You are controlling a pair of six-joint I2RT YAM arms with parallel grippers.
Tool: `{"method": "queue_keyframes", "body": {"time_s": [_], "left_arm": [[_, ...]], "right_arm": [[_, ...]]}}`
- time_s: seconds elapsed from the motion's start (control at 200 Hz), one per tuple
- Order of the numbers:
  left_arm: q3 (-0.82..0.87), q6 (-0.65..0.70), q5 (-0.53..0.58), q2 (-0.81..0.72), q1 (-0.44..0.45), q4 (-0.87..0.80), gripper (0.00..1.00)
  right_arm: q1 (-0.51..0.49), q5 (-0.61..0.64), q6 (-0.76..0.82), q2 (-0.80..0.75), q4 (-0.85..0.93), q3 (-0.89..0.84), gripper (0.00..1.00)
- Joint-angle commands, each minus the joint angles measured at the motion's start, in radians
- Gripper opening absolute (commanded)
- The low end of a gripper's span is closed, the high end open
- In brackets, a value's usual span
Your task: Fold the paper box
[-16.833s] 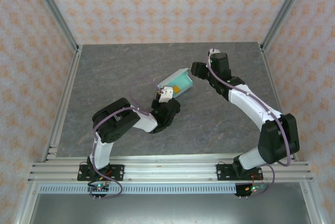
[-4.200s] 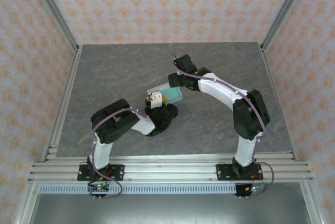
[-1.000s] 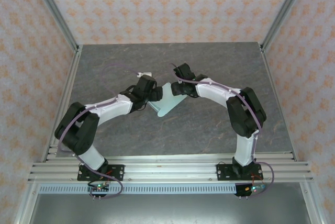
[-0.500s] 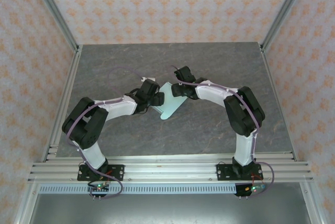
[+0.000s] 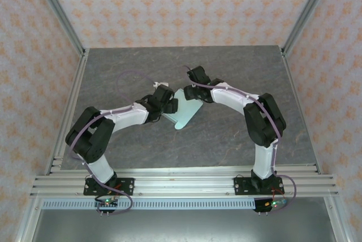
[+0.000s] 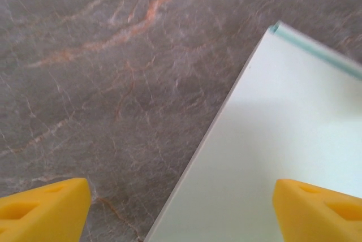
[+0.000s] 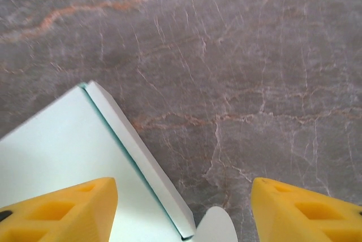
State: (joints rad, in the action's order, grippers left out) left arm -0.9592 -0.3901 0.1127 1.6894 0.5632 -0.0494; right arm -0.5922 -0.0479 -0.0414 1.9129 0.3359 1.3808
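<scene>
The paper box [image 5: 186, 113] lies closed and pale mint-blue near the middle of the grey table, between the two arms. My left gripper [image 5: 169, 106] is at its left edge and stands open. In the left wrist view its yellow fingertips [image 6: 42, 208] straddle the box's long edge [image 6: 266, 157], one over bare table, the other over the box. My right gripper [image 5: 190, 94] hovers open at the box's far end. There a folded side strip [image 7: 136, 151] and a rounded tab [image 7: 218, 228] show between its fingertips [image 7: 56, 211].
Grey marble-patterned tabletop [image 5: 237, 72] spreads around the box on all sides. Aluminium frame posts [image 5: 68, 112] and patterned walls bound the table left, right and at the back. The arm bases sit on the rail [image 5: 181, 182] at the near edge.
The left gripper has crept slightly right and nearer, onto the box's left edge, and its elbow has swung inward. The box's lid is now closed, and the right gripper has moved lower and inward.
</scene>
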Motion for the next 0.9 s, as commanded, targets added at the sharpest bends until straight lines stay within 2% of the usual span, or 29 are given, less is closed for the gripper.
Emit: {"method": "queue_keyframes", "body": {"time_s": [0.0,0.09,0.245,0.405,0.54,0.636,0.746,0.896], "left_arm": [[-0.047,0.023,0.021,-0.07,-0.01,-0.03,0.85],[-0.042,0.031,-0.039,-0.088,-0.035,-0.029,0.86],[-0.064,0.076,-0.24,-0.047,-0.096,-0.062,0.87],[-0.105,0.114,-0.341,0.018,-0.133,-0.094,0.86],[-0.14,0.14,-0.42,0.049,-0.173,-0.135,0.84],[-0.157,0.154,-0.441,0.058,-0.189,-0.168,0.83],[-0.171,0.155,-0.48,0.076,-0.203,-0.188,0.82],[-0.199,0.16,-0.512,0.114,-0.213,-0.213,0.81]], "right_arm": [[0.007,0.019,0.013,-0.079,0.063,0.009,0.64],[0.004,-0.021,-0.013,-0.151,0.061,-0.062,0.64],[-0.015,-0.118,-0.099,-0.304,0.062,-0.255,0.65],[0.003,-0.28,-0.244,-0.424,-0.055,-0.462,0.68],[0.022,-0.451,-0.382,-0.379,-0.298,-0.559,0.67],[0.024,-0.512,-0.457,-0.328,-0.443,-0.589,0.64],[0.031,-0.546,-0.522,-0.292,-0.572,-0.623,0.6],[0.038,-0.551,-0.566,-0.247,-0.642,-0.642,0.55]]}}
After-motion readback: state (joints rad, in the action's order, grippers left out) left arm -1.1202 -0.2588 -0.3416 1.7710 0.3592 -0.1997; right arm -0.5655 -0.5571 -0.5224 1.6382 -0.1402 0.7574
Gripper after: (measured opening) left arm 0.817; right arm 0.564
